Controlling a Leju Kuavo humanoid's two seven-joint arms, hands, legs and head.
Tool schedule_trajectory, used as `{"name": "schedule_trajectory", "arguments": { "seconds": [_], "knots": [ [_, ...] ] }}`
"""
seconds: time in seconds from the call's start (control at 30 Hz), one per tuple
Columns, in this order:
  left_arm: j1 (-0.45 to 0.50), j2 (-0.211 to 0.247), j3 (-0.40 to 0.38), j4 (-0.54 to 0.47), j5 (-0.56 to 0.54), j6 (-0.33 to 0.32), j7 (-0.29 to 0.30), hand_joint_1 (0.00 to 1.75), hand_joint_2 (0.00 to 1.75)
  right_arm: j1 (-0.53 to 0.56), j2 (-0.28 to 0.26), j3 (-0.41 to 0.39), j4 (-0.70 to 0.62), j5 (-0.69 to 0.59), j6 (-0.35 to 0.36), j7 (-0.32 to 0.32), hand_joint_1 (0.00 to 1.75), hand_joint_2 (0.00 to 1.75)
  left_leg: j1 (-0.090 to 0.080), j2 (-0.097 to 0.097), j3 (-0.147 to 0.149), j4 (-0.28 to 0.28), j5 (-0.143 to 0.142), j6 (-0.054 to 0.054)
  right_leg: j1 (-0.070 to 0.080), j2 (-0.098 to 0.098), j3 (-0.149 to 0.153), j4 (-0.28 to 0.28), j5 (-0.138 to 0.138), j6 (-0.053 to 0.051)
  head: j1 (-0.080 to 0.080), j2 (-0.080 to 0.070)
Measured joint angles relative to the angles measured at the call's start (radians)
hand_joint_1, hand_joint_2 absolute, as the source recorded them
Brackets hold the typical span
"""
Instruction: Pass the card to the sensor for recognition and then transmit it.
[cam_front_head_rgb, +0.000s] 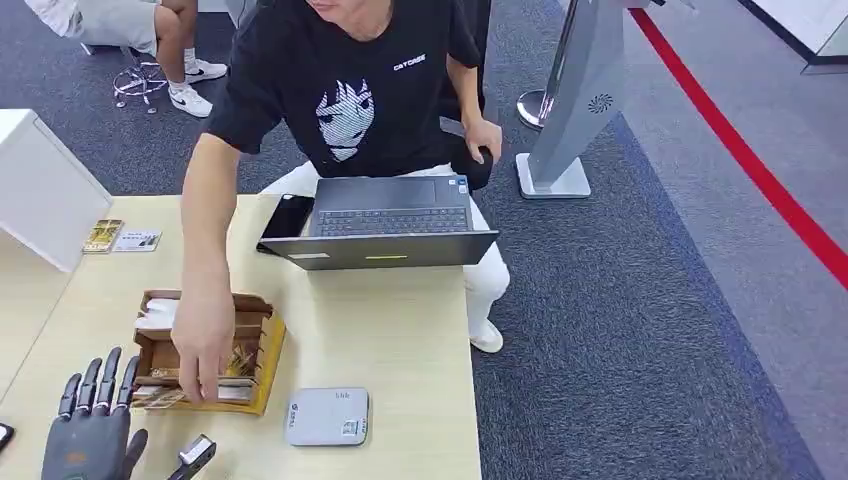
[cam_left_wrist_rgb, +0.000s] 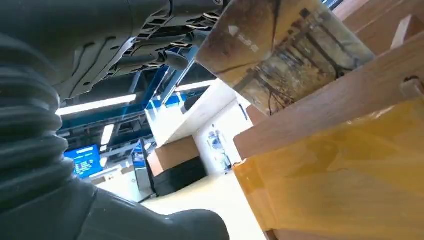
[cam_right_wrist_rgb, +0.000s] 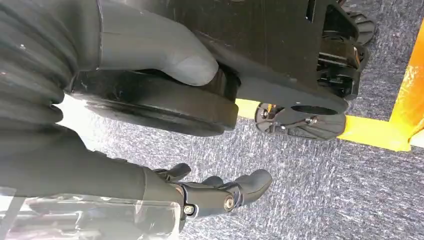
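While its left hand (cam_front_head_rgb: 92, 425) waits upright at the near edge of the pale wooden surface (cam_front_head_rgb: 400, 330) with its fingers (cam_front_head_rgb: 103, 380) spread and nothing in them, the humanoid has not yet taken a card. Just beside that hand, toward the middle of the surface, is its small dark wrist camera, and further right a flat grey sensor (cam_front_head_rgb: 327, 416) sits near the front edge. Directly ahead of the fingertips stands the wooden card holder (cam_front_head_rgb: 165, 350) on a yellow pad, where a person's hand (cam_front_head_rgb: 203, 350) reaches down among the cards (cam_front_head_rgb: 240, 362); the left wrist view looks up past the holder's wooden wall at one patterned card (cam_left_wrist_rgb: 285, 47) leaning above it. The right hand (cam_right_wrist_rgb: 220, 192) hangs low beside the robot's body over grey carpet, fingers loosely curled and holding nothing.

Judged from this, the task stands at its very start: pickup is pending. The next move would call for the left hand to advance to the holder, pinch a single card, then carry it right to the grey sensor. Beyond the holder, an open laptop (cam_front_head_rgb: 385, 225) and two loose cards (cam_front_head_rgb: 120, 238) lie by a white box (cam_front_head_rgb: 45, 190) at the far edge.
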Motion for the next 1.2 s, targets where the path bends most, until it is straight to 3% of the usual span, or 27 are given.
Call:
{"name": "schedule_trajectory", "arguments": {
  "seconds": [0.3,0.8,1.2],
  "knots": [
    [-0.014,-0.007,0.012,0.03,0.0,0.007,-0.043,0.0,1.75,0.0,0.0,0.0,0.0,0.0,0.001,0.0,0.0,1.75,0.0,0.0,0.0,0.0,0.0,0.0,0.0,0.0,0.0,0.0,0.0,0.0,0.0,0.0],
    [-0.026,-0.014,0.012,0.034,0.0,0.039,-0.042,0.0,1.75,0.0,0.0,0.0,0.0,0.001,0.001,-0.001,0.0,1.75,0.0,0.0,0.0,0.0,0.0,0.0,0.0,0.0,0.0,0.0,0.0,0.0,0.0,0.0],
    [-0.032,0.011,-0.025,-0.013,0.0,0.028,0.033,0.0,1.75,0.0,0.0,0.0,0.0,0.0,0.002,-0.002,0.0,1.75,0.0,0.0,0.0,0.0,0.0,0.0,0.0,0.0,0.0,0.0,0.0,0.0,0.0,0.0]
  ]
}}
